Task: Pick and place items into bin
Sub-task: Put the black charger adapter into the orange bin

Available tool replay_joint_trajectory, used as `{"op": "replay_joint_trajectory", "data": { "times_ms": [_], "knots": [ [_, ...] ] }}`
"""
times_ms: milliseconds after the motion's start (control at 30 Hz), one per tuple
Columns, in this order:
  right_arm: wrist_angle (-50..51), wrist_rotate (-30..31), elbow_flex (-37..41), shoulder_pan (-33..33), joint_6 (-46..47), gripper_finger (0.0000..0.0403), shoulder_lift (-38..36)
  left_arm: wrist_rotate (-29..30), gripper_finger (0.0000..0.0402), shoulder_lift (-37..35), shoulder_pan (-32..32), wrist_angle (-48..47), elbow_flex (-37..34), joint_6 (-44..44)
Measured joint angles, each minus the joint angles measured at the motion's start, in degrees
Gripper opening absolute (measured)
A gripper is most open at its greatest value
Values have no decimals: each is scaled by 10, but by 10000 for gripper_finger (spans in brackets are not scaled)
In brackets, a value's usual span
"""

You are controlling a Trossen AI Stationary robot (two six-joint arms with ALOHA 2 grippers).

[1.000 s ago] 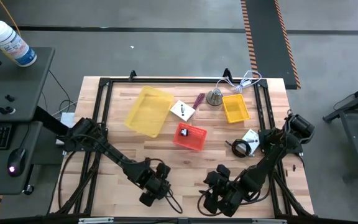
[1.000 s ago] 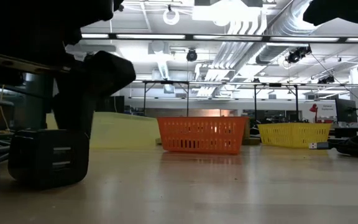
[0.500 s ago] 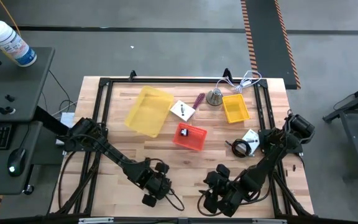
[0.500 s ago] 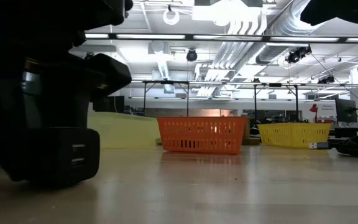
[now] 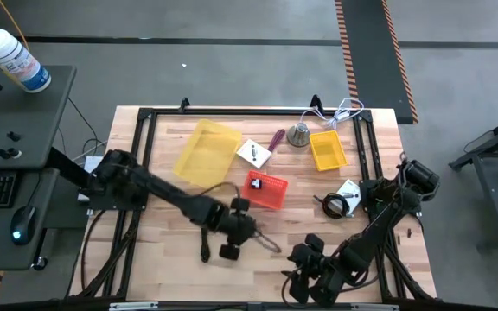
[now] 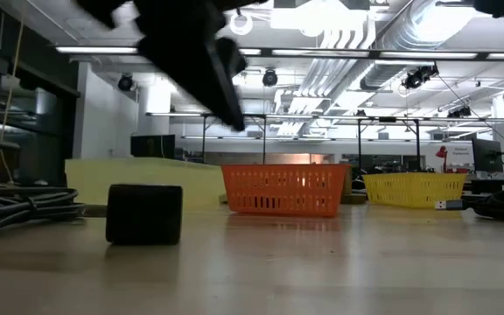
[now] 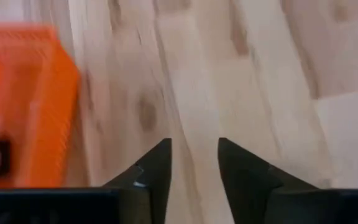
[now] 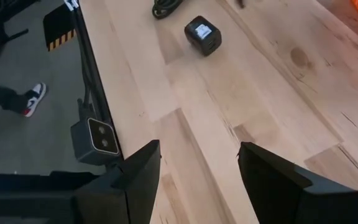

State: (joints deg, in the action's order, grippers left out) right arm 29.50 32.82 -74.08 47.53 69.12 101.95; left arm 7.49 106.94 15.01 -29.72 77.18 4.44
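My left gripper point(image 5: 242, 223) point(image 7: 194, 144) hovers open over bare wood just near of the orange bin point(image 5: 264, 190) point(image 7: 23, 106), holding nothing. A black block point(image 5: 229, 251) point(image 6: 144, 213) point(image 8: 202, 34) stands on the table near it, beside a short black cable point(image 5: 206, 246) point(image 8: 166, 7). My right gripper point(image 5: 301, 278) point(image 8: 199, 148) waits open at the near edge, pointing toward the block. A white card point(image 5: 253, 153) and a maroon-handled tool point(image 5: 277, 139) lie beyond the orange bin. A second card point(image 5: 348, 192) and a coiled black cable point(image 5: 334, 205) lie at the right.
A large yellow bin point(image 5: 206, 154) sits tilted at far left and a small yellow bin point(image 5: 328, 149) at far right. The silver bell point(image 5: 298, 134) stands between them. A black frame point(image 5: 232, 111) borders the table. A person's shoe point(image 8: 33, 99) shows on the floor.
My left gripper has risen from the black block at the near edge and swung toward the far right, up to the orange bin. The block now stands alone on the table, with the cable beside it. My right arm has drawn slightly toward the near edge.
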Motion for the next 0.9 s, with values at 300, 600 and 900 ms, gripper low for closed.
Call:
{"op": "replay_joint_trajectory", "data": {
  "times_ms": [300, 600, 900],
  "knots": [
    [-1, 1, 0, 0, 0, 206, 0, -77, 75, -1, -54, -131, 80, 14],
    [2, 20, 0, -3, -17, 206, 0, -68, 157, 7, -7, -153, 45, 247],
    [2, 31, 0, -11, -35, 206, 0, -25, 264, 17, 52, -116, 45, 298]
  ]
}}
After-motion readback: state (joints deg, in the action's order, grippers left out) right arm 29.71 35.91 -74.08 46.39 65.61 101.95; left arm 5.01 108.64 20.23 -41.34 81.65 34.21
